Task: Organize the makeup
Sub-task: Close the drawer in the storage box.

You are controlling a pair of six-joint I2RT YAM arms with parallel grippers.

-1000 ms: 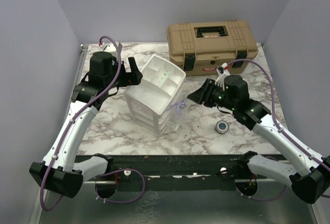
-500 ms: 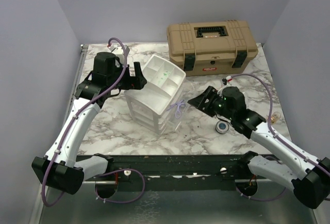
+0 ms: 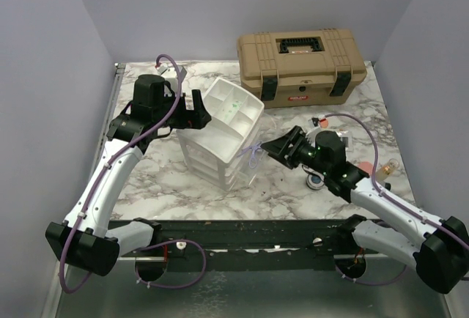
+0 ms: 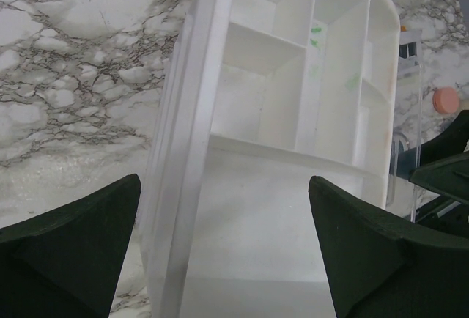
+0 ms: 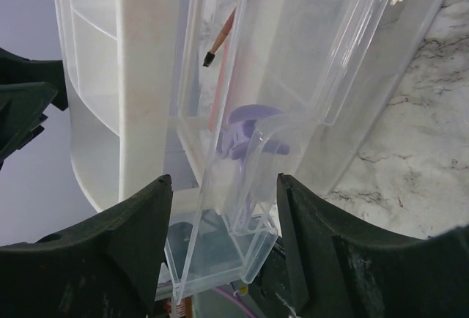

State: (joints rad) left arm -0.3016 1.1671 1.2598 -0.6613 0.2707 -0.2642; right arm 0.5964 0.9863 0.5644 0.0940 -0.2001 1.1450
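Observation:
The white drawer unit (image 3: 220, 142) stands mid-table, its top tray (image 4: 264, 105) of compartments bare. My left gripper (image 3: 196, 110) (image 4: 223, 180) is open, one finger on each side of the unit's near top corner. A clear drawer (image 3: 253, 158) (image 5: 293, 61) sticks out of the unit's right side; in it lie a thin brush (image 5: 223, 36) and a purple piece (image 5: 249, 131). My right gripper (image 3: 277, 146) (image 5: 223, 179) is open around the drawer's front lip, with gaps on both sides. On the table lie a round blue-centred compact (image 3: 315, 179) and pink discs (image 3: 364, 166) (image 4: 444, 99).
A tan toolbox (image 3: 300, 65), shut, sits at the back right. A small pale bottle (image 3: 388, 165) stands near the right wall, and another pink disc (image 3: 323, 122) lies in front of the toolbox. Grey walls close in both sides.
My right arm swung left and lowered to the clear drawer's front, its jaws widening, which uncovered the pink disc behind it. The left gripper edged right onto the unit's corner.

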